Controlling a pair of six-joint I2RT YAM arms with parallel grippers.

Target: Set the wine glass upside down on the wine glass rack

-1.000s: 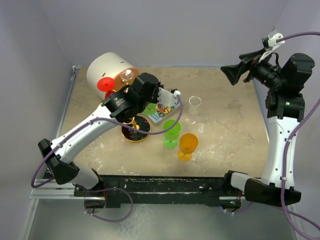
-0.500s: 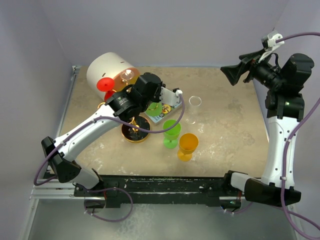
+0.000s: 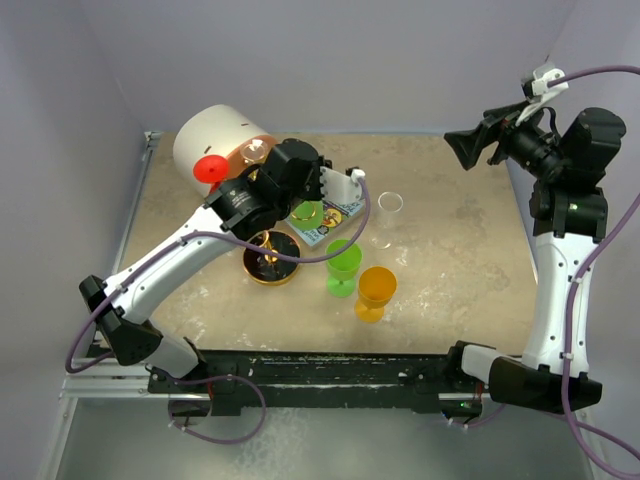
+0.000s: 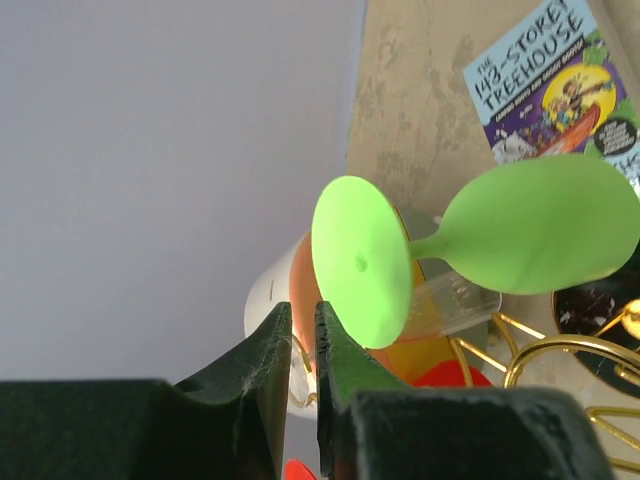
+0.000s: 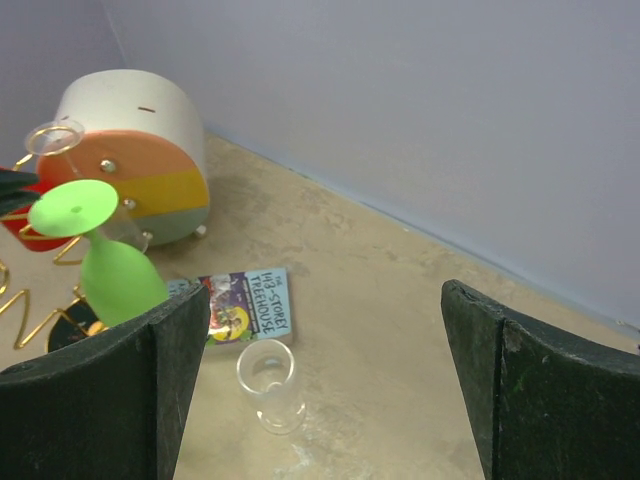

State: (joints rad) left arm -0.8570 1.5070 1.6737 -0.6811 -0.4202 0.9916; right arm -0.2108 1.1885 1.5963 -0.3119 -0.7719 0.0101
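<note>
My left gripper (image 4: 300,310) is over the left half of the table, a little way in from the far left corner. Its jaws are drawn almost together, with only a thin slit between them, and I can see nothing in that slit. The green wine glass (image 4: 540,225) lies straight ahead of my fingertips. It is already inverted, with the foot up and nearest to me and the bowl hanging down and away. The rim of the foot sits right at my tips, and I cannot tell whether it touches them.

The glass's long axis runs from foot to bowl, nearly upright with a slight lean. It is over the wine glass rack (image 3: 272,262), whose gold wires show just below the bowl. From here I cannot tell which arm of the rack, if any, carries the stem. The big white cylinder (image 3: 215,135) stands just behind, toward the far left corner.

My right gripper (image 5: 325,290) is spread wide and empty, raised over the far right corner and well apart from the glass. I judge that any seating or nudging falls to my left arm, working along that foot-to-bowl line.
</note>
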